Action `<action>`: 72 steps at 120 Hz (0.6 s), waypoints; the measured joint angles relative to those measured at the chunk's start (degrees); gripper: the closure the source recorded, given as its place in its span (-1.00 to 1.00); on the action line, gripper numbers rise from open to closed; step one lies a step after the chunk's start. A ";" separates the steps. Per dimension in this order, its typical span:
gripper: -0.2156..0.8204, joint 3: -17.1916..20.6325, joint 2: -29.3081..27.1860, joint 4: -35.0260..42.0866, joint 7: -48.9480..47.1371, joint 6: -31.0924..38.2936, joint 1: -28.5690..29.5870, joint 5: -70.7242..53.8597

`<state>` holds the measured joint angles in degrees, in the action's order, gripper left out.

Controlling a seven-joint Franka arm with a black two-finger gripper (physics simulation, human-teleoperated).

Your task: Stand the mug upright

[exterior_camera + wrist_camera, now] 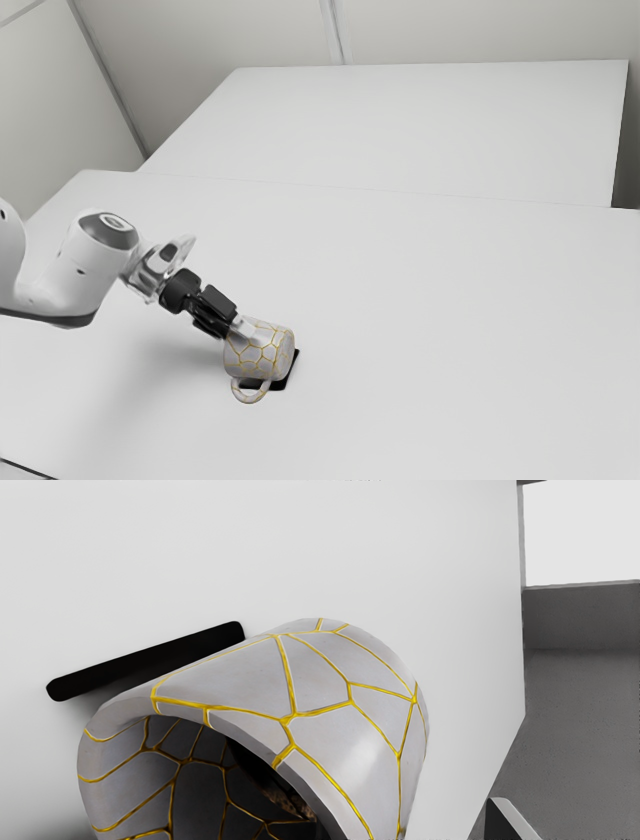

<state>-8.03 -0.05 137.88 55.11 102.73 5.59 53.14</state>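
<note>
In exterior view, is holding the hand [239, 326] with fingers apart, at ten o'clock of the tipped mug [262, 352].

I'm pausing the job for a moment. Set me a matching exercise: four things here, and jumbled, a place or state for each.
1. Grey mug with gold lines
2. Flat black slab
3. Black two-finger claw
4. Curved grey handle

A. open
B. toward exterior view's bottom edge
C. on its side
D. partly hidden by the mug

Pairs: 1-C, 2-D, 3-A, 4-B
</note>
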 joint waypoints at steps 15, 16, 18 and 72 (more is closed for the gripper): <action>0.44 0.12 -0.09 -0.24 1.30 -0.92 0.09 0.11; 0.46 0.12 -0.10 -0.25 1.38 -0.97 0.09 0.11; 0.50 0.13 -0.10 -0.27 1.54 -1.04 0.10 0.13; 0.89 2.73 -2.34 -1.91 4.42 0.17 1.08 -1.46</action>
<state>-5.31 -2.38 135.97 59.53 102.90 6.67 51.68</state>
